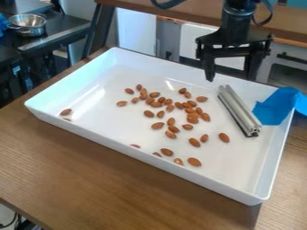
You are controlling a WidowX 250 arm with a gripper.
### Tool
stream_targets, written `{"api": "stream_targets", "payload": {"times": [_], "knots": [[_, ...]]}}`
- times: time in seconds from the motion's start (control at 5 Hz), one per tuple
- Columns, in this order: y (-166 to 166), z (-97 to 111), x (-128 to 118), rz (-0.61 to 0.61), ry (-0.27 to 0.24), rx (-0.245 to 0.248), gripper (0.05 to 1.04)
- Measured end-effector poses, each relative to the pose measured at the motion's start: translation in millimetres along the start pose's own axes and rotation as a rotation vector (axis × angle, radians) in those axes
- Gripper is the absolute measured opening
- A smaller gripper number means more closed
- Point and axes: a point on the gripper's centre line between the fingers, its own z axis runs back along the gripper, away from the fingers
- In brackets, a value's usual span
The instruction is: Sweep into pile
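The black gripper (230, 74) hangs over the back right part of the white tray (269, 168), its two fingers apart with nothing between them. Below it, a grey metal bar (239, 110) lies at a slant on the tray floor, not touched by the gripper. Brown almonds (168, 102) lie scattered, thickest around the tray's middle, left of the bar. Several more are near the front wall, such as one almond (194, 161), and another almond (65, 112) is at the far left. The front wall partly hides a few.
Blue tape or cloth (277, 107) hangs over the tray's right wall. The tray stands on a brown wooden table (102, 179). Behind it runs a wooden ledge (198, 13). A metal bowl (28, 24) stands on a dark counter at the back left.
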Motion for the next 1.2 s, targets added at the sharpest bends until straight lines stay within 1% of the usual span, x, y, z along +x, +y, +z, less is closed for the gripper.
{"api": "stream_targets", "payload": {"times": [0.2, 0.4, 0.6, 0.8, 1.0, 1.2], "knots": [[2.1, -16.5, -4.5, 0.000, 0.028, 0.028, 1.001], [-2.7, -32.0, -6.1, 0.012, 0.029, 0.060, 1.001], [-13.7, -40.1, -4.1, 0.027, 0.008, 0.069, 1.001], [-22.1, -49.3, 3.5, 0.055, 0.003, 0.073, 1.001], [-29.1, -59.2, 3.9, 0.058, 0.001, 0.070, 1.001], [-37.8, -61.2, 3.7, 0.055, -0.014, 0.068, 1.001]]}}
